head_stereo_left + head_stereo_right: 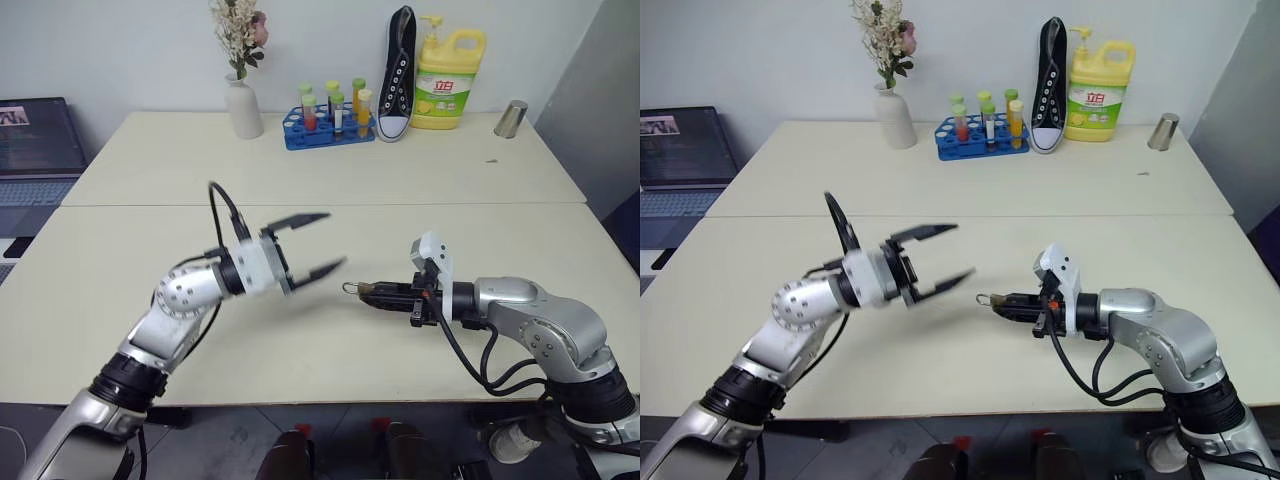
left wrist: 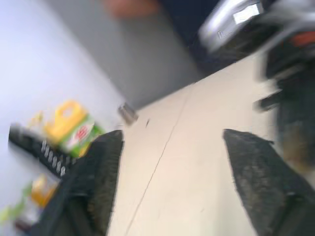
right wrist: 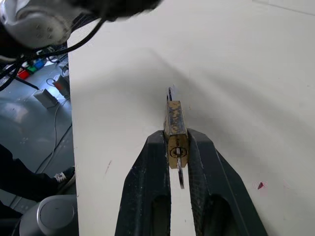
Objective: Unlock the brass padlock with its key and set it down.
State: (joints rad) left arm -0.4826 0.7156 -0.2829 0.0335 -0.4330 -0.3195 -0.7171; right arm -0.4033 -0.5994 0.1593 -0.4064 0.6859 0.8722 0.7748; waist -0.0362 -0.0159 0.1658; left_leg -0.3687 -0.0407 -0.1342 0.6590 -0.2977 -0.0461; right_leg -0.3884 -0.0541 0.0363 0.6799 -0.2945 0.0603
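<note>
Right claw (image 1: 372, 294): pressed together on the brass padlock (image 3: 175, 132), pinching its body between both fingers, held above the table (image 1: 330, 200) near the front edge.
Padlock axis: roughly level, shackle end pointing toward the robot's left, toward the other arm; keyhole end facing back into the claw.
Key (image 3: 180, 173): seated in the keyhole in the right wrist view, its silvery blade sticking out between the two fingers.
Left claw (image 1: 318, 243): spread wide, pinching nothing, in the air just left of the padlock, its fingers aimed past it.
Key relation: the padlock lies to the right of the left claw, near but apart; the shackle tip is the nearest part, while the key sits on the far side, shielded by the right fingers.
Judgement: reaching the key looks awkward from this side.
Along the far edge: vase with flowers (image 1: 240, 95), blue tube rack (image 1: 328, 122), black sneaker (image 1: 398, 72), yellow detergent bottle (image 1: 448, 78), metal cup (image 1: 511, 118), well clear.
In the way: only the right fingers.
</note>
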